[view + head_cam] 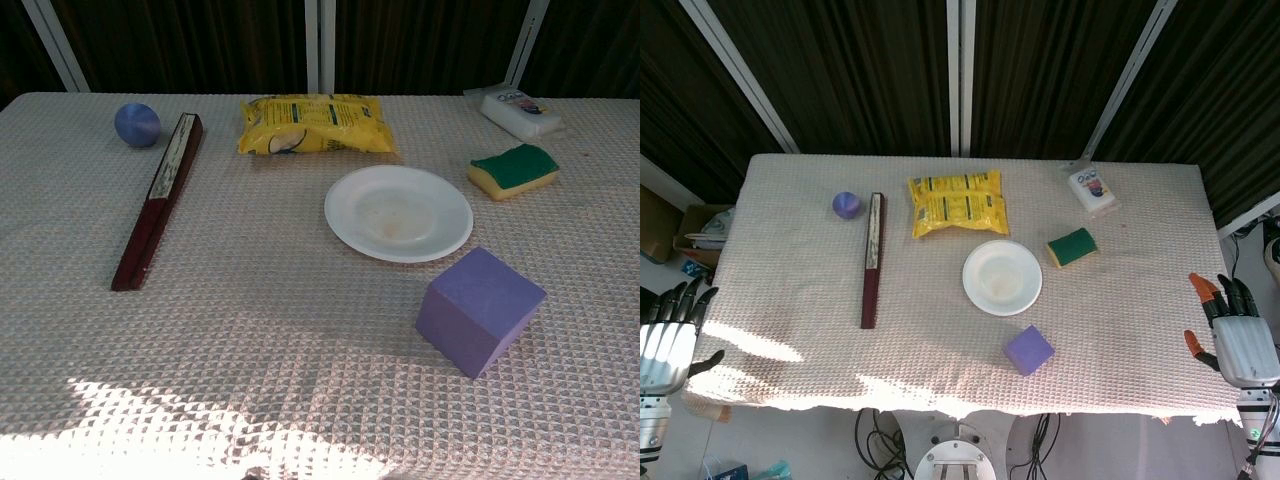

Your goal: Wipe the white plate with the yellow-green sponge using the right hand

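Head view shows me both robot hands empty with fingers spread, left robot hand [668, 335] and right robot hand [1237, 335] off the surface [790, 230] edges. White plate [1002, 277] lies at centre, yellow-green sponge [1072, 247] just beside it.

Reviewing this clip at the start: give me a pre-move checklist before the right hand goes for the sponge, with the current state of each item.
1. Right hand holds nothing, fingers apart: ok.
2. Yellow-green sponge free to grasp, green side up, nothing on it: ok.
3. Sponge apart from the white plate: ok.
4. Plate has nothing lying on it; faint stain in its middle: ok.
5. Purple cube sits near the plate's front edge, possibly in the wiping path: cannot tell.
6. Left hand off the table edge, out of the way: ok.
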`<state>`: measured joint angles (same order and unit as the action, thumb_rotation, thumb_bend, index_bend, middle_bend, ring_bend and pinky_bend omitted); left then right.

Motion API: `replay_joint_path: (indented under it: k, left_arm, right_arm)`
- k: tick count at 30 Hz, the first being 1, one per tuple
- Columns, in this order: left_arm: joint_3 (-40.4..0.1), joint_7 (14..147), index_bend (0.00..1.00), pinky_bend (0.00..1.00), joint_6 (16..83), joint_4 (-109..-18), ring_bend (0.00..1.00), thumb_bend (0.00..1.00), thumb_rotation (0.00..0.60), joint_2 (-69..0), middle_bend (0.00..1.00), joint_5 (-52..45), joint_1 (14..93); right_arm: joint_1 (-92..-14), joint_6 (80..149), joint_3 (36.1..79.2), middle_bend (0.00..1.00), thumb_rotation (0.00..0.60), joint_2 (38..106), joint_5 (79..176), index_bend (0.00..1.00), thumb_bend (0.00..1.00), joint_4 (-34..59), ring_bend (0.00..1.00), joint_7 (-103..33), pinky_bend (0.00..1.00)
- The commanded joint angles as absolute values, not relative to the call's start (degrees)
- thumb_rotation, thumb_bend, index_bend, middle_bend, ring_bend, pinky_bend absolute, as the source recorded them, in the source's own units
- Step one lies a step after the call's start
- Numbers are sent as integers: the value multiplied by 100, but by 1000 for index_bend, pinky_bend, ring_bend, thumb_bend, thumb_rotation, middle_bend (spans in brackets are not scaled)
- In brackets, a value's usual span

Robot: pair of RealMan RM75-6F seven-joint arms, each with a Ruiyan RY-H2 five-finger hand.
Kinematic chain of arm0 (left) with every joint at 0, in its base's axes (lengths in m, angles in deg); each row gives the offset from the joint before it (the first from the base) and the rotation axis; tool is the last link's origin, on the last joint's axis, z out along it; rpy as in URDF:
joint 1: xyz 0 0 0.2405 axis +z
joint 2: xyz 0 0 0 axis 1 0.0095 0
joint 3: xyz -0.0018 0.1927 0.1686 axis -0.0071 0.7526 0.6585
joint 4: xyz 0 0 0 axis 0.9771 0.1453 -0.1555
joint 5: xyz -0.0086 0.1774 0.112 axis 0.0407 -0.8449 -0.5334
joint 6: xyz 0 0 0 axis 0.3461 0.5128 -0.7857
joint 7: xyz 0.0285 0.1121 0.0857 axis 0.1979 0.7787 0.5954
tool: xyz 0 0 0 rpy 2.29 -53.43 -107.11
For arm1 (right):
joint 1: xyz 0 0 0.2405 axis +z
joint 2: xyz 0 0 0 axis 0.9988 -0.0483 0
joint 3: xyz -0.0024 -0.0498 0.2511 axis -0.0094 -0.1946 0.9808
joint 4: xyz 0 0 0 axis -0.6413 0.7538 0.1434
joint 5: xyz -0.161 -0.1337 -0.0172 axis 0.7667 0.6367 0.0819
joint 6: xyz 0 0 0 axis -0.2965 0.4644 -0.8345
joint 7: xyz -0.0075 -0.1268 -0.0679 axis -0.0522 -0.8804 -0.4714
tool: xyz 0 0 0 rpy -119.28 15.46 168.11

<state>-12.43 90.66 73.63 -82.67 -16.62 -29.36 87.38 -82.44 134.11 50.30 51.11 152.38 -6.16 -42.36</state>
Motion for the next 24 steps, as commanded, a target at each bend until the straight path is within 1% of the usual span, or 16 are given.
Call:
replay_joint_path:
  k: [1, 5, 7, 10, 12, 15, 18, 22, 24]
  left_arm:
    - [-1240, 9065, 127, 117, 7321, -8265, 51, 63, 600, -1669, 23, -2928, 8725]
    - [-1242, 9063, 127, 117, 7292, -8277, 51, 63, 600, -1676, 23, -2930, 8712]
    - [-1235, 9038, 127, 117, 7285, -8282, 51, 63, 600, -1675, 23, -2950, 8708]
    - [-1230, 9027, 127, 117, 7298, -8287, 51, 63, 600, -1683, 23, -2983, 8709]
    - [-1218, 9013, 127, 117, 7308, -8317, 51, 62, 600, -1692, 23, -2988, 8724]
    - [-1201, 9006, 127, 118, 7341, -8374, 51, 63, 600, -1668, 23, -2977, 8765]
    - [-1187, 8987, 127, 118, 7372, -8437, 51, 63, 600, -1633, 23, -2930, 8821]
    - [-1172, 9002, 127, 118, 7374, -8501, 51, 63, 600, -1597, 23, -2870, 8869]
    - [-1166, 9010, 127, 118, 7358, -8531, 51, 63, 600, -1588, 23, -2837, 8884]
  right_arm:
    - [-8219, 13370, 5039, 159, 600, 5108, 15223, 99, 261, -620, 0, -4241, 0]
    - [-8085, 13174, 5092, 164, 600, 5096, 15171, 140, 261, -595, 0, -4189, 0]
    - [-7877, 12920, 5194, 177, 600, 5076, 15125, 168, 261, -546, 0, -4085, 0]
    - [-7397, 12293, 5399, 207, 600, 5080, 14985, 179, 261, -407, 0, -3974, 0]
    - [-6977, 11696, 5540, 204, 600, 5181, 14813, 180, 261, -161, 0, -3987, 0]
    - [-6384, 10856, 5681, 187, 600, 5457, 14554, 180, 261, 350, 0, -4171, 0]
    - [-5916, 10282, 5753, 182, 600, 5855, 14408, 186, 261, 929, 0, -4261, 0]
    - [-5472, 9752, 5711, 161, 600, 6383, 14386, 196, 259, 1657, 0, -4202, 0]
    - [-5281, 9527, 5656, 145, 600, 6625, 14409, 185, 253, 2006, 0, -4202, 0]
